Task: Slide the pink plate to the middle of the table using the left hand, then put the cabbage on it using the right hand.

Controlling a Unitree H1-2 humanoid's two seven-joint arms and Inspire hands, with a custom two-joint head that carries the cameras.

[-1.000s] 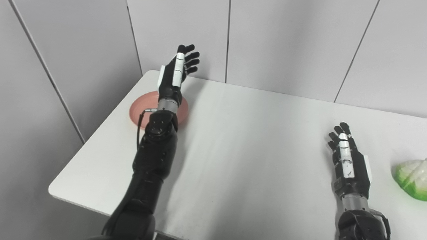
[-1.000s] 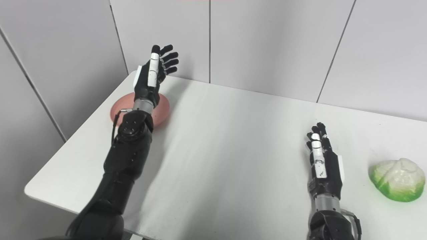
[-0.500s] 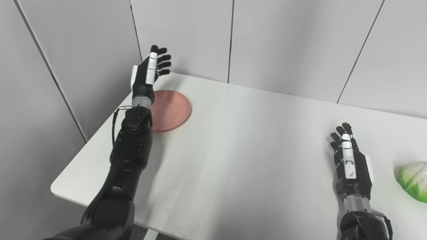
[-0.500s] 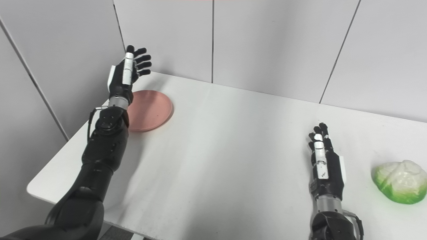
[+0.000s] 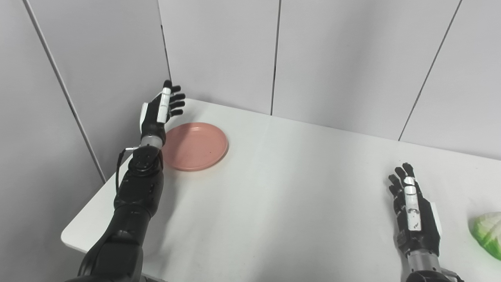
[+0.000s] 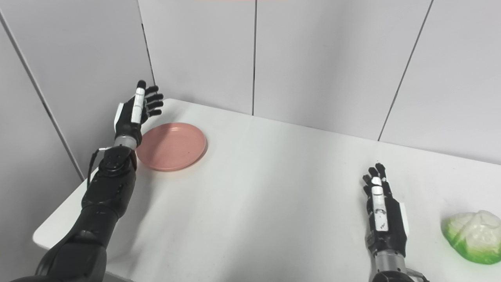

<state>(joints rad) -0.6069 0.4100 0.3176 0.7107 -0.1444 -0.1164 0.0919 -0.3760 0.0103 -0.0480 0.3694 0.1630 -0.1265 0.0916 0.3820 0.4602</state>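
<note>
The pink plate point(image 5: 197, 145) lies flat near the table's far left corner. My left hand point(image 5: 158, 111) hovers just left of the plate's far rim, open, fingers spread toward the plate, and it looks clear of the rim. The green and white cabbage point(image 6: 471, 237) sits at the right edge of the table. My right hand point(image 6: 382, 217) rests open near the front right, a short way left of the cabbage, holding nothing.
The white table point(image 5: 297, 188) stands in a corner of grey wall panels point(image 5: 219, 51). Its left edge runs close under my left forearm point(image 5: 137, 192). A wide bare stretch lies between plate and right hand.
My left hand has swung left off the plate to its left side and come lower. The view has tilted, shifting the whole scene downward. The right hand and cabbage have kept their places on the table.
</note>
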